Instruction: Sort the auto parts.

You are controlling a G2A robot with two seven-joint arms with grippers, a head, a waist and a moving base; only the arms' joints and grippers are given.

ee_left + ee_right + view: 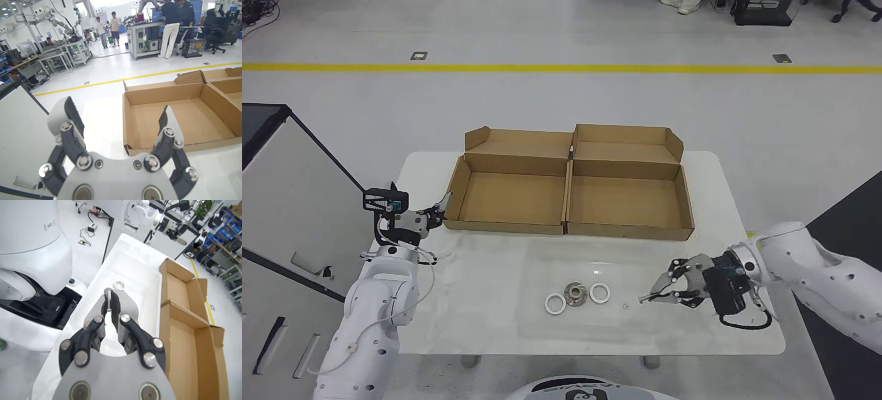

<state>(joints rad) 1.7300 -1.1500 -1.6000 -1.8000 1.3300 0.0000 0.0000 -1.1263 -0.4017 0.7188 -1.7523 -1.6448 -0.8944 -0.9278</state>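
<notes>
The right gripper point(109, 294) is clenched on a silver threaded metal bolt point(108, 303). The bolt's shank lies lengthwise between the black ribbed pads point(115, 306), and its hexagonal head pokes out past the fingertips. In the top view this right gripper point(644, 298) sits at the near right part of the white rectangular table point(482, 325), well apart from the boxes. Three more parts lie loose near the table's front middle. A small white ring point(600, 293) lies nearest the gripper's tip yet apart from it. A round grey metal hub with a central hole point(575, 294) lies just beside that ring. A larger white ring point(557, 304) lies against the hub's other side, though whether the two touch cannot be told. On the far half of the table two open, shallow boxes stand side by side with their inner walls together: the left-hand brown cardboard box point(510, 198) and the right-hand brown cardboard box point(627, 202), each with its lid flap folded back on the far side. The left gripper point(119, 115) is released, its black-padded fingers point(72, 113) spread wide with nothing between them. In the top view the left gripper point(440, 213) sits at the table's left side, just beside the outer wall of the left-hand brown cardboard box point(179, 113).
</notes>
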